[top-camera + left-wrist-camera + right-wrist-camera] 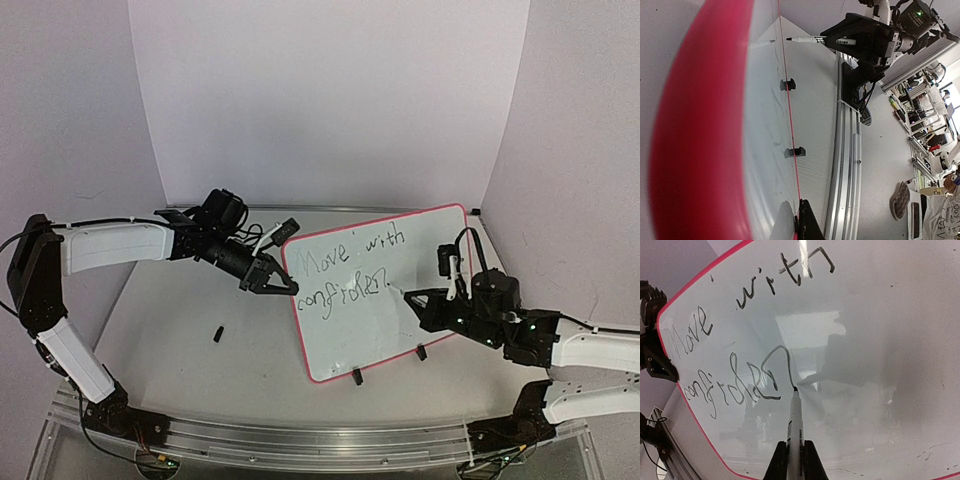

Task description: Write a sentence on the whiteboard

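Your left fingers (268,284) pinch the pink rim of the glossy whiteboard (360,335). Your right fingers (812,467) pinch a slim marker (794,422), its tip at the end of the sentence (747,390), with bare board beyond.

My two arms: white shells, black joints

Left of the whiteboard (372,335), the left arm (110,246) shows me long white link covers between black joint housings. A thin black cable runs along its top, and a white camera bracket sits by the black left gripper (288,288). Right of the whiteboard, the right arm (590,350) has matching white covers, tiny green lights (520,318) on its black wrist block, and a black cable loop above the black right gripper (412,295).
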Controlling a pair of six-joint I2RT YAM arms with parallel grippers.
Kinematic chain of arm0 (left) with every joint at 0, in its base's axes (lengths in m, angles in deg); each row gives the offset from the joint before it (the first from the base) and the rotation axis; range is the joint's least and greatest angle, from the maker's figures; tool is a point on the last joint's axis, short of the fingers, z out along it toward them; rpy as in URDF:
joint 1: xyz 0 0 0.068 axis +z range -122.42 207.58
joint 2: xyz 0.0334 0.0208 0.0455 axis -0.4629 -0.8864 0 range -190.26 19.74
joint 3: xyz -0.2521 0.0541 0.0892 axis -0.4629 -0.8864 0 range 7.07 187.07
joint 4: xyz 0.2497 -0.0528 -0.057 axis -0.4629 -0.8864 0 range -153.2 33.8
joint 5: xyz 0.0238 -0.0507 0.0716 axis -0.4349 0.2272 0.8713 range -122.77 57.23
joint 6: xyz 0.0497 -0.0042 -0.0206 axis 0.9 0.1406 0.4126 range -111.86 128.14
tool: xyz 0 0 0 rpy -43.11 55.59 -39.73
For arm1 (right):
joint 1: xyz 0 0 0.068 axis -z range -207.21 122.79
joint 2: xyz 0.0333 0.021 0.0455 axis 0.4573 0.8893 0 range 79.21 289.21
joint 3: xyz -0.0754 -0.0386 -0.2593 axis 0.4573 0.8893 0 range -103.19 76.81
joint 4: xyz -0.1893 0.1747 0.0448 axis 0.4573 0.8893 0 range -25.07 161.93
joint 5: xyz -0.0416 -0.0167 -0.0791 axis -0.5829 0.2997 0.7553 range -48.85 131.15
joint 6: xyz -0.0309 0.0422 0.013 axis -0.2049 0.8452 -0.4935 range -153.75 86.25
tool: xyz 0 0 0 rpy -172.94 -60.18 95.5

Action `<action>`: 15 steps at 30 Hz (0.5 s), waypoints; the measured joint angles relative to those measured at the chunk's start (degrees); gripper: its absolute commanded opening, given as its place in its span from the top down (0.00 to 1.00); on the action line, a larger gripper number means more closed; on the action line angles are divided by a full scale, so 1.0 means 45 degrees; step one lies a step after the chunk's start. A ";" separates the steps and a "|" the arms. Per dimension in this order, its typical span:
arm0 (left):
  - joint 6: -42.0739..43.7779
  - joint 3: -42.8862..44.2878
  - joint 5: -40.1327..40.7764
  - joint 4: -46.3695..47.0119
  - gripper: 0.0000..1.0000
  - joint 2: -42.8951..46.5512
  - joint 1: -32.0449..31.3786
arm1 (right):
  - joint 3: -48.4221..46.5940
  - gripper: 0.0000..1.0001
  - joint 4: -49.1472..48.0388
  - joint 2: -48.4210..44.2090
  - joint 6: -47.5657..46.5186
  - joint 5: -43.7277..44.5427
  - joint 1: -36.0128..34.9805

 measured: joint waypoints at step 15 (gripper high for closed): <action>-0.0023 0.0005 0.0017 -0.0010 1.00 0.0000 -0.0010 | -0.0237 1.00 -0.0375 0.0629 -0.0608 0.0782 0.0053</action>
